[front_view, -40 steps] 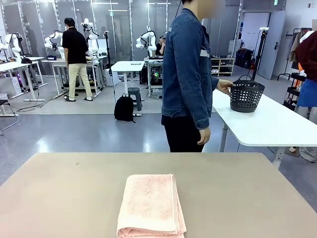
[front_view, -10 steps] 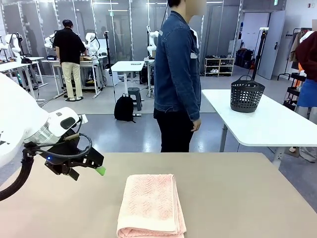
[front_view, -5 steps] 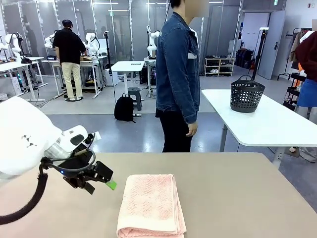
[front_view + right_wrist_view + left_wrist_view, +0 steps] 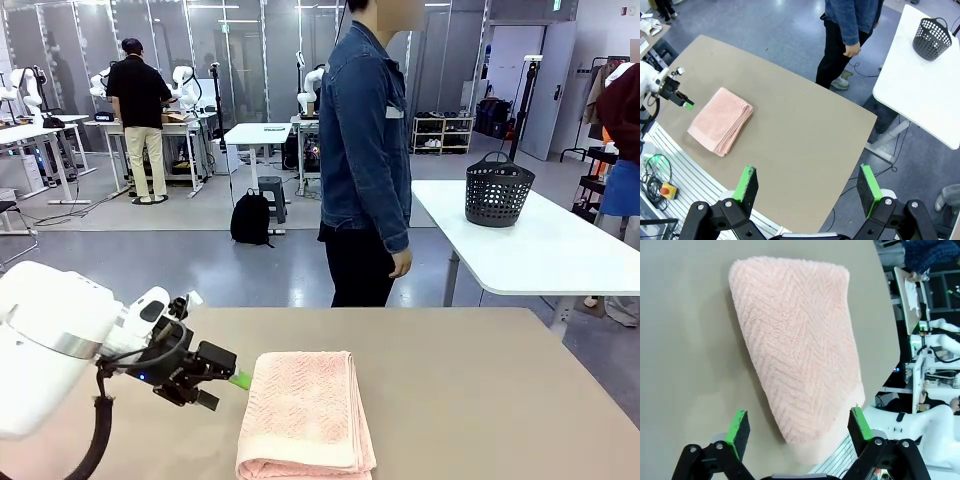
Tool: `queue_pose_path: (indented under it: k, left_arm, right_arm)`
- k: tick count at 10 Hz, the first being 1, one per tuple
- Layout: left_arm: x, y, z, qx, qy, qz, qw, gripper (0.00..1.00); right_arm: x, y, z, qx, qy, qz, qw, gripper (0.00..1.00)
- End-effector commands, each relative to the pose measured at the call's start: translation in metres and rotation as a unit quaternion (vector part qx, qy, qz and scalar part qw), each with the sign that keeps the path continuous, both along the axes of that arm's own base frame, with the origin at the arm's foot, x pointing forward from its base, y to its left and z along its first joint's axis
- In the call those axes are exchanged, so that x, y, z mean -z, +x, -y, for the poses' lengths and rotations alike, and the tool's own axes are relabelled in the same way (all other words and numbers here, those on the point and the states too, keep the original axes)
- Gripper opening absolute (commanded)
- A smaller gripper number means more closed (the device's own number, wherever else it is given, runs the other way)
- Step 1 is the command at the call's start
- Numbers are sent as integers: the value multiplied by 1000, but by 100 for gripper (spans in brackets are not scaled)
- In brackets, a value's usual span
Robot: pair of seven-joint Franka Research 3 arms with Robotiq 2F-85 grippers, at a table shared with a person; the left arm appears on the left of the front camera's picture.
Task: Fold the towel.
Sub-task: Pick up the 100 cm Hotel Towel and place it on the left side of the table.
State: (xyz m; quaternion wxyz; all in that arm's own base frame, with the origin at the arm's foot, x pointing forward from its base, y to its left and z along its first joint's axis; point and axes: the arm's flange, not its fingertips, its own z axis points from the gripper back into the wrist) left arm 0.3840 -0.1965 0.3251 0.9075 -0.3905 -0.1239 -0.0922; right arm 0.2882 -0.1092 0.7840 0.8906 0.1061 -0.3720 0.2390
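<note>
Already folded into a narrow stack, the towel point(image 4: 305, 412) lies near the table's point(image 4: 480, 400) near edge, with bare tabletop to its right and far side. Just left of it, the left gripper point(image 4: 228, 382) hovers with fingers spread. High above the table, the right gripper point(image 4: 807, 186) hangs wide apart.

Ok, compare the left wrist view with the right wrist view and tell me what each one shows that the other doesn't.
Left wrist alone: the towel's herringbone weave close up, with the left hand open, its pads straddling the near end of the towel.

Right wrist alone: the whole tan table, the person at its far side, the black basket on the white table, and the right hand open, high above.

Both: the folded towel lying on the tan table.
</note>
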Motion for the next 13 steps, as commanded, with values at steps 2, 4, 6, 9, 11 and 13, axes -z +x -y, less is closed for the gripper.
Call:
queue_pose_path:
  k: [2, 4, 6, 9, 11, 13]
  left_arm:
    - [43, 22, 11, -1, -42, -2, 999, 100]
    - [62, 29, 25, 10, -57, -24, 998, 100]
    - [72, 33, 35, 20, -85, -36, 996, 100]
    - [81, 36, 38, 16, -108, -46, 993, 40]
    - [78, 37, 30, 6, -109, -44, 993, 0]
    - [76, 38, 24, 3, -107, -47, 993, 0]
  right_arm:
    - [-2, 0, 0, 1, -1, -2, 1000, 100]
    - [-2, 0, 0, 1, -1, -2, 1000, 100]
    - [-2, 0, 0, 1, -1, -2, 1000, 100]
    - [-2, 0, 0, 1, -1, -2, 1000, 100]
    - [-2, 0, 0, 1, -1, -2, 1000, 100]
    - [-2, 0, 0, 1, -1, -2, 1000, 100]
